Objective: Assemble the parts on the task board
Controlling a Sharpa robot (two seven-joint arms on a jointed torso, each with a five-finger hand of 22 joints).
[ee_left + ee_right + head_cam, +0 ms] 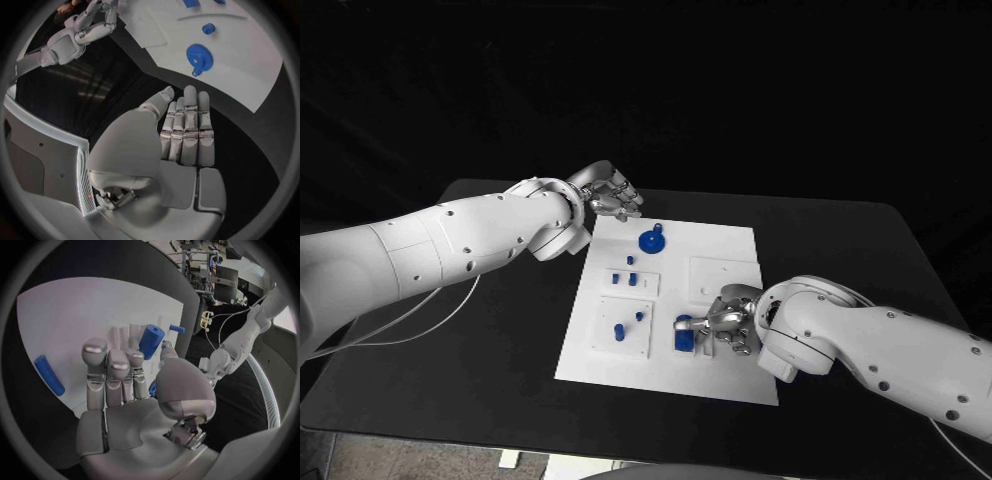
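Note:
The white task board (730, 250) lies in the middle of the table. On its far part sits a blue gear (652, 240) (199, 57), with small blue pegs (630, 260) (642, 316) nearer me. My left hand (607, 192) (184, 135) hovers off the board's far left corner, fingers straight and holding nothing. My right hand (727, 322) (119, 377) is low over the board's near part. A blue cylinder (684, 339) (150, 341) sits under its thumb, the other fingers curled in.
A second blue cylinder (49, 375) lies flat on the board beside my right hand, and a small peg (177, 329) stands beyond it. Raised white squares (727, 272) mark the board. Black table (848, 240) surrounds it.

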